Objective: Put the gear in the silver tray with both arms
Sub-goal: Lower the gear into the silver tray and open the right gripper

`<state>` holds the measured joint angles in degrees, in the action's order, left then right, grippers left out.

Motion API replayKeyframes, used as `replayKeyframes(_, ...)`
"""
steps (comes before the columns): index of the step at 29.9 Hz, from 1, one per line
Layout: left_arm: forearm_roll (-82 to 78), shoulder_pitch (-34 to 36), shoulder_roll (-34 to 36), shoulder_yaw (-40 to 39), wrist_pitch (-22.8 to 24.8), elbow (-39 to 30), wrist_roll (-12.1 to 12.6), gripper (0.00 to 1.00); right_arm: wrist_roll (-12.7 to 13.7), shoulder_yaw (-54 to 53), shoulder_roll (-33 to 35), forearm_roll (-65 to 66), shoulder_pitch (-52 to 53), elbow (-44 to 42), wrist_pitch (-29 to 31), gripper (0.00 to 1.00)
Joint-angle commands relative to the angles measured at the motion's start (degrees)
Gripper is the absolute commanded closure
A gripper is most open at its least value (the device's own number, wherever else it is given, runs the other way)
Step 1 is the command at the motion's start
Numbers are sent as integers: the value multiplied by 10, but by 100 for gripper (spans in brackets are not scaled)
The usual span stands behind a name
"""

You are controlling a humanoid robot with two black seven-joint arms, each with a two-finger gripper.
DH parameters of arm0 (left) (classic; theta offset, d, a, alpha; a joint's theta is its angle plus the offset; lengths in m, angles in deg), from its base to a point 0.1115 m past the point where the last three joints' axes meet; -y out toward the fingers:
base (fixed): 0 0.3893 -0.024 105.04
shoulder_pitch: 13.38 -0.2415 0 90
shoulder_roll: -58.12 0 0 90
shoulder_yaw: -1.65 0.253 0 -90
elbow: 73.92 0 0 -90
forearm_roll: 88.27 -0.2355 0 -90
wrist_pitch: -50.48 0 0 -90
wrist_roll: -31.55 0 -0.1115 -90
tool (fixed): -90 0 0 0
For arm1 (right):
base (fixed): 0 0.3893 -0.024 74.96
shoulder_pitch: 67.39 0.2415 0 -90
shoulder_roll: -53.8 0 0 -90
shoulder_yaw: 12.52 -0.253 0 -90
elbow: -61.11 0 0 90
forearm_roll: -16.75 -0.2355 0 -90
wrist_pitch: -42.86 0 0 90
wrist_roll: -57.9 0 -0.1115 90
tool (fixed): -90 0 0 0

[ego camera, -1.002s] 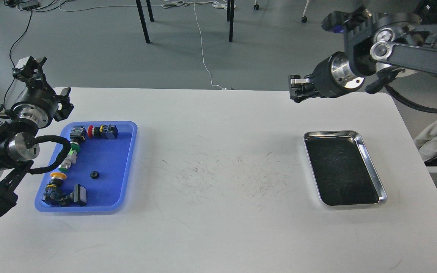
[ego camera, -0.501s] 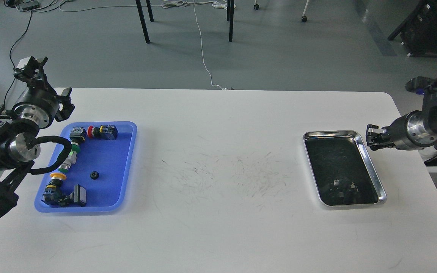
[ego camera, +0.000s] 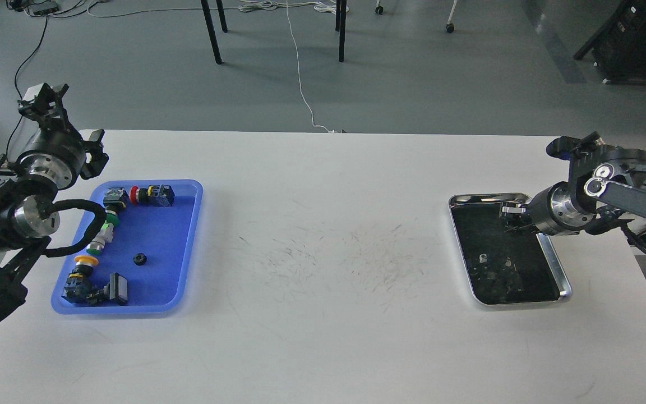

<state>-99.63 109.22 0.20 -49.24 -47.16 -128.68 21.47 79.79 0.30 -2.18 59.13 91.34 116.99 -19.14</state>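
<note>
The gear (ego camera: pixel 140 258) is a small black toothed ring lying in the blue plastic tray (ego camera: pixel 188 247) at the left. The silver tray (ego camera: pixel 480 197) lies at the right with a dark mirror-like bottom that holds no gear. My left gripper (ego camera: pixel 69 124) is raised above the blue tray's far left corner, with its fingers spread and empty. My right gripper (ego camera: pixel 509 215) comes in from the right and hovers low over the far part of the silver tray. It is dark against the tray bottom, so its fingers cannot be told apart.
Several push-button switches (ego camera: pixel 152 194) with red, green and yellow caps lie along the blue tray's left side and far end. The white table (ego camera: pixel 323 314) shows scuff marks in the middle. Chair legs (ego camera: pixel 211 31) and cables (ego camera: pixel 300 78) are on the floor beyond it.
My right arm has swung down from high above the table's far edge, past the silver tray's right side, and now reaches over the tray. The left arm has barely moved.
</note>
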Motion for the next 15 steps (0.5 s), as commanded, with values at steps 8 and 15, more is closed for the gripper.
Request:
replayKeyframes(8,-1,0,0,0,1,0,0,2,-9,-9,-40,0,-13,-24,0,66)
replayKeyframes(15,-1,0,0,0,0,0,0,2,-9,-32,-31,-9,-7,-22,0,5)
